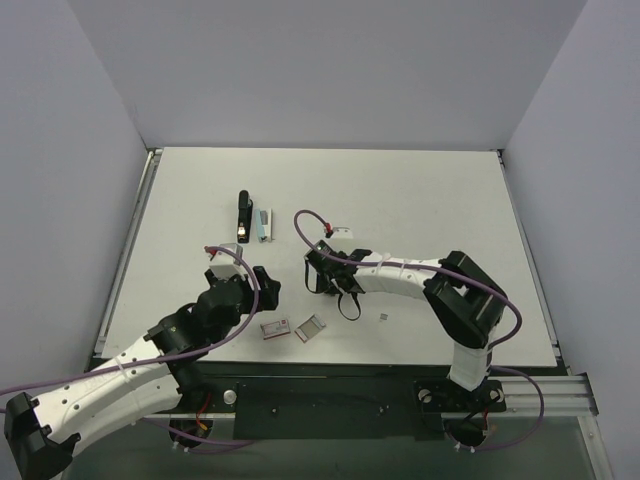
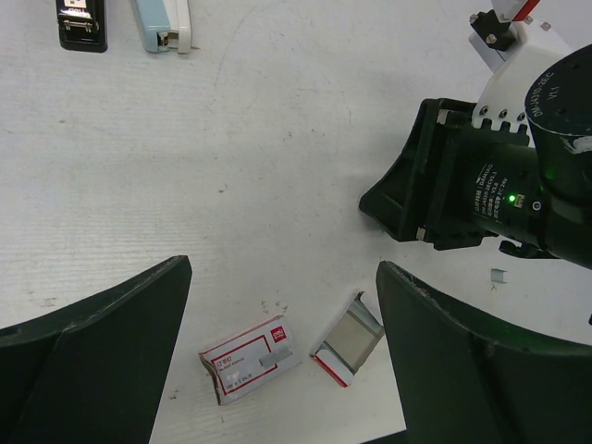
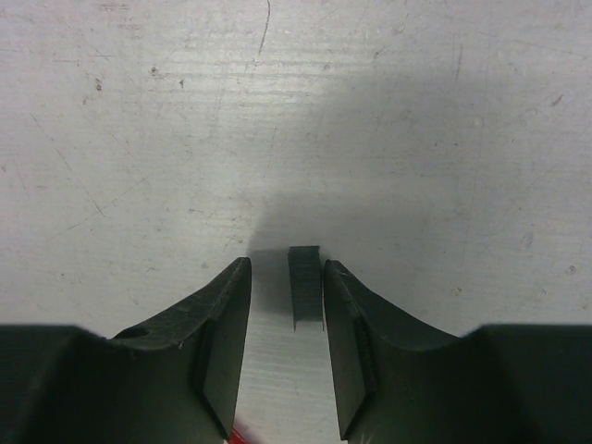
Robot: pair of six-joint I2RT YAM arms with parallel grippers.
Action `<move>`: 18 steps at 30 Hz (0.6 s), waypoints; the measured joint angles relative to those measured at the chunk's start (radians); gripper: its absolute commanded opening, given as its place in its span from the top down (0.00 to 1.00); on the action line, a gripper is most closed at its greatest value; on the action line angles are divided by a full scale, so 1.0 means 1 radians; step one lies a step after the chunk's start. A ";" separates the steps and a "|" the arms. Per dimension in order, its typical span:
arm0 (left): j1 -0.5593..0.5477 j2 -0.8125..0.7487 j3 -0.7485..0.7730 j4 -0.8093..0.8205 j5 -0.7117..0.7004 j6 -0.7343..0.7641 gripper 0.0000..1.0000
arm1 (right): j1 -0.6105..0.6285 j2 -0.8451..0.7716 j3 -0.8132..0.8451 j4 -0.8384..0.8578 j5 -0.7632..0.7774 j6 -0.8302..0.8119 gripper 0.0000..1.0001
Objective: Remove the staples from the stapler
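- Stapler sits in neither hand. It lies flat on the white worktop, far of both hands and left of centre, with its silvery tip toward the arm bases.
- Nearest the bases, a small white and red box lies beside an open tray with a red edge. The two are close together but not touching.
- Slightly right of these, a tiny loose metal piece lies alone on the worktop.
- Left hand is released, its fingers spread wide and holding nothing. In its wrist view the box and tray lie between the fingers.
- Right hand is low over the worktop with its fingers narrowly apart. A short strip of staples stands between them, against one finger and with a clear gap to the other. The strip is not clenched.
- Just right of the stapler, a pale blue item of similar shape lies parallel to it. The two do not touch.
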 measured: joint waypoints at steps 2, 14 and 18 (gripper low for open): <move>0.000 -0.001 0.000 0.000 0.000 0.000 0.08 | 0.005 0.003 0.006 -0.007 0.002 0.004 0.71; 0.000 -0.022 0.000 -0.002 0.000 0.000 0.08 | 0.015 0.013 0.019 -0.035 0.022 0.018 0.89; 0.000 -0.025 0.000 -0.003 0.000 0.000 0.08 | 0.019 0.018 0.026 -0.036 0.024 0.019 0.93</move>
